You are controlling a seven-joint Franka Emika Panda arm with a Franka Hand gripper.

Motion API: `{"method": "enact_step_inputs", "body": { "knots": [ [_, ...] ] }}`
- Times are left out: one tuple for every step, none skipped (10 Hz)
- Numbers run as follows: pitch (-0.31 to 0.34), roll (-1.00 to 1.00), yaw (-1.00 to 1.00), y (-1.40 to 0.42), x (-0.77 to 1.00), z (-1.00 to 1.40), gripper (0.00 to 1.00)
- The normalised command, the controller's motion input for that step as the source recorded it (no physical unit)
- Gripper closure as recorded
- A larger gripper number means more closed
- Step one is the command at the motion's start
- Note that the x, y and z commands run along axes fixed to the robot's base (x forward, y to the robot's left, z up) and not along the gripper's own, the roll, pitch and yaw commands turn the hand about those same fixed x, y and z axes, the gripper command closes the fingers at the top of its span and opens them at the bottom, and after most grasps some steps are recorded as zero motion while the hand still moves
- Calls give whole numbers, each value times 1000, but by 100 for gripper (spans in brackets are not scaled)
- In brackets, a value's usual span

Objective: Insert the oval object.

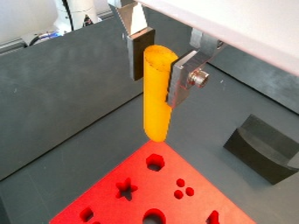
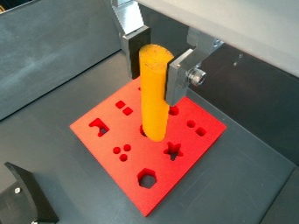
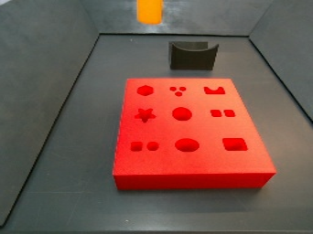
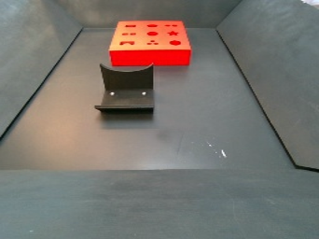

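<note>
My gripper (image 1: 160, 70) is shut on the oval object (image 1: 156, 105), a smooth orange-yellow peg that hangs upright from between the fingers. The gripper (image 2: 158, 68) and the peg (image 2: 153, 105) also show in the other wrist view, with the peg's lower end over the red block (image 2: 138, 166). The red block (image 1: 158, 179) has several shaped holes in its top. In a side view only the peg's lower end (image 3: 148, 11) shows, high at the back, beyond the red block (image 3: 202, 169). In another side view the red block (image 4: 149, 54) shows and the gripper is out of view.
The dark fixture (image 3: 192, 57) stands on the floor just beyond the red block, and it shows in both wrist views (image 1: 267, 144) (image 2: 24, 197). It shows nearer the camera in a side view (image 4: 126, 91). Dark sloping walls enclose the floor.
</note>
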Motion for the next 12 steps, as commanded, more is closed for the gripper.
{"method": "enact_step_inputs", "body": {
  "knots": [
    [-179,-37,0,-206,266,-634,100],
    [-119,-117,457,-260,477,-720,100],
    [-94,-19,454,-291,457,-669,100],
    [-96,0,423,-420,440,-631,100],
    [-83,0,454,-354,417,-634,100],
    [-53,90,471,-271,366,-629,100],
    [-20,250,451,-246,320,-583,100],
    [-10,274,480,-220,289,-557,100],
    [-49,124,423,-497,343,-554,100],
    [-89,93,269,-689,309,-423,100],
    [-144,129,134,-820,206,-200,100],
    [-189,20,163,-800,231,-246,100]
  ]
}}
